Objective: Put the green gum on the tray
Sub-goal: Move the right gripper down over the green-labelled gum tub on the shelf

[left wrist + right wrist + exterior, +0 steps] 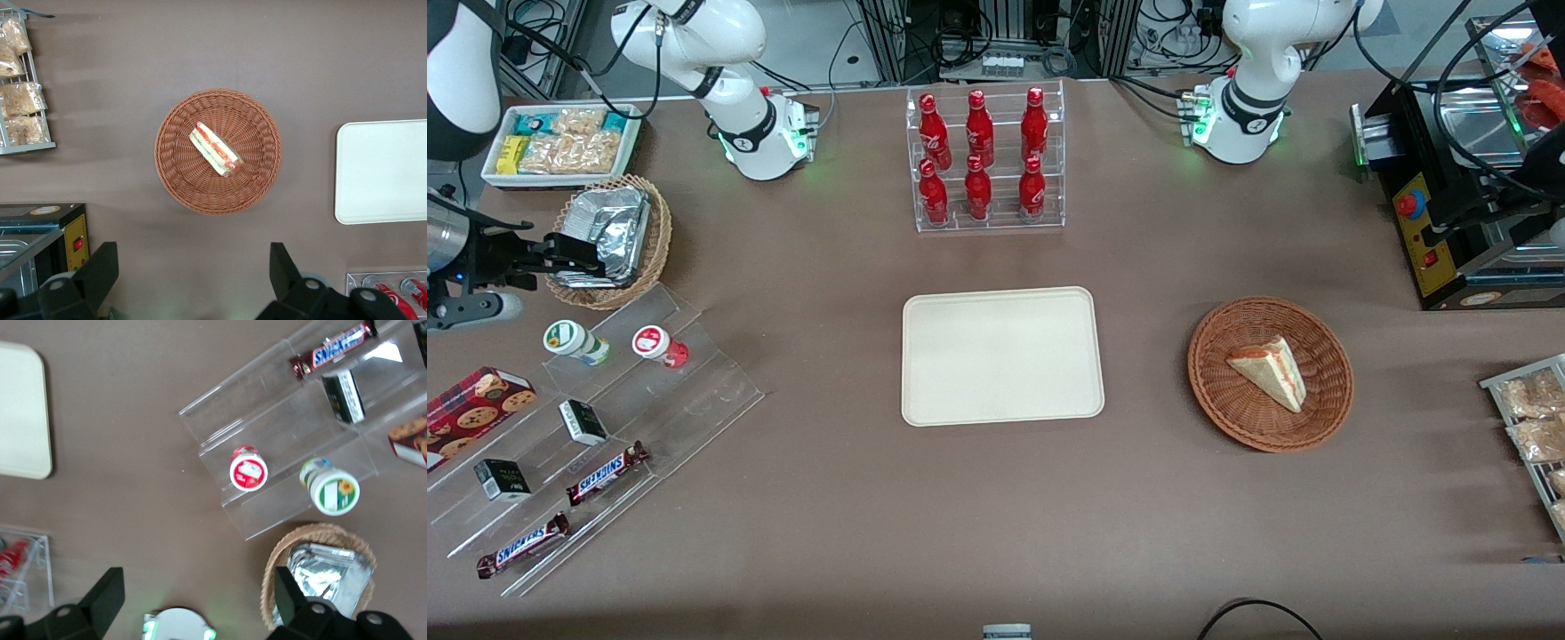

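Green-bodied and white-lidded, the green gum (575, 341) stands upright on the top step of a clear acrylic stepped display (596, 427), below the gripper (583, 258) and a little nearer the front camera than it; in the right wrist view its lid (335, 491) shows a green and orange mark. The gripper hangs above the table at the working arm's end with its two fingers spread wide and nothing between them, over the rim of a wicker basket (654, 258) that holds foil packets (609, 227). Just beside the green gum on the next step down stands the red gum bottle (660, 346), apart from it. On the lower steps, nearer the front camera, lie two small black boxes (583, 421) and two Snickers bars (607, 473), with a cookie box (476, 404) alongside. The cream tray (1001, 356) lies flat and bare at mid-table, well apart from the gripper toward the parked arm's end.
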{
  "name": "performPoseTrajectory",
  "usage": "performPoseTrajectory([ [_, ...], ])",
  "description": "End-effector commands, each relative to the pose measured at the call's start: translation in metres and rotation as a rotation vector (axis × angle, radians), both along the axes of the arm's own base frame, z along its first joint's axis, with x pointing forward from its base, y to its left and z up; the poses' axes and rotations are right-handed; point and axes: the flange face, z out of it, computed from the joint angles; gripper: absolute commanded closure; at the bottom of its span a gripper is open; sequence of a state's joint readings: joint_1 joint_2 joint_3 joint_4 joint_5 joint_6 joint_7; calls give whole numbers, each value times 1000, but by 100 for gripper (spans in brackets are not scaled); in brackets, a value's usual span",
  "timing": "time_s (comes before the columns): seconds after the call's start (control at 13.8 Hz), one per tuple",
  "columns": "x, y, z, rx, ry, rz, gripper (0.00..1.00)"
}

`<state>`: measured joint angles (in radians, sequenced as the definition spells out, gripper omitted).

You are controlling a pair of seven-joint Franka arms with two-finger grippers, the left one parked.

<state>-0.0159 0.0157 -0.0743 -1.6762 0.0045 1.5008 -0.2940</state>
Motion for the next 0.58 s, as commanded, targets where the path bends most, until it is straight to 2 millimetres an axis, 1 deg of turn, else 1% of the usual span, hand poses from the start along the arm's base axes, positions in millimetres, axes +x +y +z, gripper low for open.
performPoseTrajectory([
  [0.0, -3, -22, -21, 14, -27, 162, 0],
  [0.22, -2, -53, -44, 32, -78, 326, 0],
  [0.43, -3, -79, -66, 23, -108, 466, 0],
  [0.51, -4, -84, -72, 19, -125, 491, 0],
])
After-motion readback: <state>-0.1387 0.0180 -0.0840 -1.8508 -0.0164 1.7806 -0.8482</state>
